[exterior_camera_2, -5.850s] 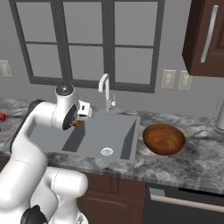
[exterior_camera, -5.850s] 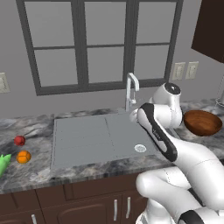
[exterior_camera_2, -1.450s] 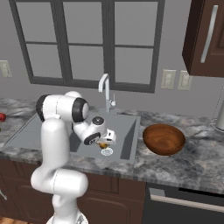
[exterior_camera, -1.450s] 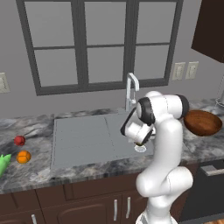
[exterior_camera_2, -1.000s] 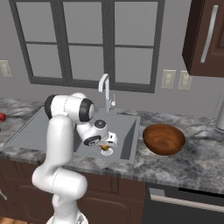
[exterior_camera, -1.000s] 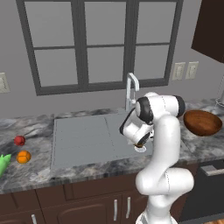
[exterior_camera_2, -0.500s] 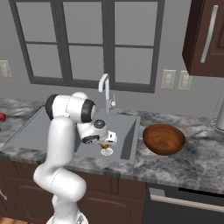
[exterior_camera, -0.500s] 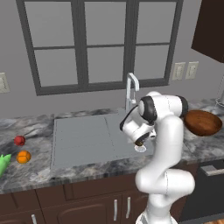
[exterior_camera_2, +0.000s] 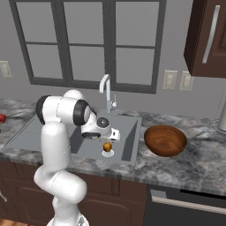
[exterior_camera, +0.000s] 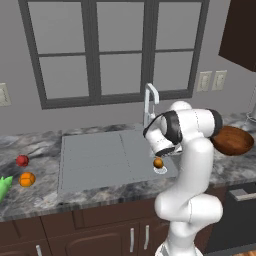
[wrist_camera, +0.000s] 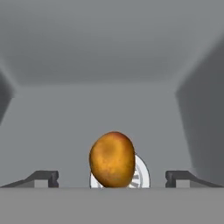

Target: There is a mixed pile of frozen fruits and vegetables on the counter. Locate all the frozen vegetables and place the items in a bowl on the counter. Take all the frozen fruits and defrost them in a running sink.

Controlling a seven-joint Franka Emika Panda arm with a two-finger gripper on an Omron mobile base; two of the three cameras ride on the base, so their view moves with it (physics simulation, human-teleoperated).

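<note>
In the sink (exterior_camera: 100, 160), the brownish fruit (wrist_camera: 112, 159) sits free of the released pincer (wrist_camera: 112, 178); orange ball (exterior_camera: 27, 179) and green vegetable (exterior_camera: 4, 186) remain on the bench (exterior_camera: 30, 200).

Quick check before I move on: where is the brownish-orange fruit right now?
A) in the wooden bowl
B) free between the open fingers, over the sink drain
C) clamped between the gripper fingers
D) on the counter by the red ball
B: in the hand view the brownish-orange fruit sits apart from both fingertips of the open gripper, above the drain in the sink.

The brownish orange ball (wrist_camera: 112, 159) hides most of the round drain (wrist_camera: 141, 175) — and the green pointed piece (exterior_camera: 4, 185) is cut off by the left base view's edge.
</note>
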